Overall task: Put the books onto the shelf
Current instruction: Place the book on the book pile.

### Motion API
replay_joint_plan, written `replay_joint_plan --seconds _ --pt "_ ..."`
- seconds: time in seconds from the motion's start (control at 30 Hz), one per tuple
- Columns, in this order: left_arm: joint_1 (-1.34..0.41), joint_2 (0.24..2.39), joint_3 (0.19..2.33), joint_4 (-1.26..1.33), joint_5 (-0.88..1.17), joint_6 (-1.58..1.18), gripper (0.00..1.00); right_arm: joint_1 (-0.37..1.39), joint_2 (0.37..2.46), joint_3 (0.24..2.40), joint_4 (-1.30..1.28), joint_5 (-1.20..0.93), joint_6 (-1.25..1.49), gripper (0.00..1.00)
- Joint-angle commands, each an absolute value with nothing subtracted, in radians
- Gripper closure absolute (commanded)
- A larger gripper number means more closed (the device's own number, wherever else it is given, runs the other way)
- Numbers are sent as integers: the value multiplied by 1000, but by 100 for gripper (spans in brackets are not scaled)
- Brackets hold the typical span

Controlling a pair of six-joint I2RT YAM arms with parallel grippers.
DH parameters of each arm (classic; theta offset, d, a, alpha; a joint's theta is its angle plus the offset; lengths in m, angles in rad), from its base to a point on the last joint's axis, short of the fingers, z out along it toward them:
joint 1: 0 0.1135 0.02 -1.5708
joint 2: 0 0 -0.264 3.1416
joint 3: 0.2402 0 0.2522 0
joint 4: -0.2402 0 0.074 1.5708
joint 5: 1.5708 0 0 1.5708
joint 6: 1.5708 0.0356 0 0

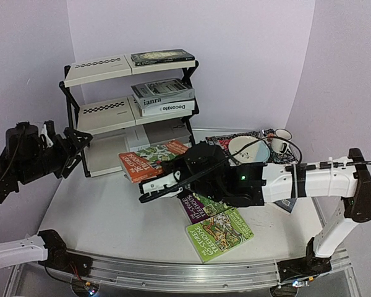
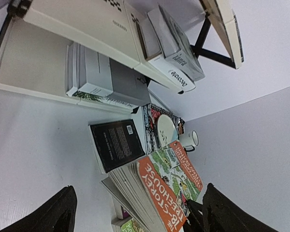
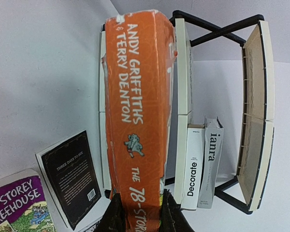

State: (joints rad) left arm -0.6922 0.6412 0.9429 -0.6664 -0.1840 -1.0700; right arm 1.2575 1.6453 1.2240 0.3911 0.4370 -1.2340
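Plain lilac walls (image 1: 247,43) meet behind a white table (image 1: 105,216), lit evenly, perhaps from overhead.

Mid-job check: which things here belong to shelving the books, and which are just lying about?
Part of the job: shelf; orange book held in the right gripper; purple book, green book and black book lying on the table.
Just lying about: patterned placemat, bowl, mug.
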Motion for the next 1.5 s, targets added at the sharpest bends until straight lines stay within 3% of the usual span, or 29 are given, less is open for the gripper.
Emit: replay_joint_plan --seconds 0.0,0.3,0.5,0.7,1.1,1.33,1.47 --pt "-688 617 1032 -745 -317 -1002 10 1262 1703 1360 572 462 -1286 100" --pt "-689 719 1111 -742 -175 -880 1 1255 1836 1511 615 450 -1353 100" --pt "-689 752 1146 -739 -149 -687 0 1245 1840 1512 614 427 -1360 100" --pt "-689 820 1162 -726 -130 -565 0 1240 1751 1410 434 424 -1274 100" --pt "-690 927 1010 -481 94 -492 1 1239 1544 998 348 571 -1022 100" --pt "-699 961 927 -408 133 -423 2 1240 1492 900 173 403 -793 98" --pt "-762 974 883 -366 53 -379 8 1239 1542 922 65 345 -703 93"
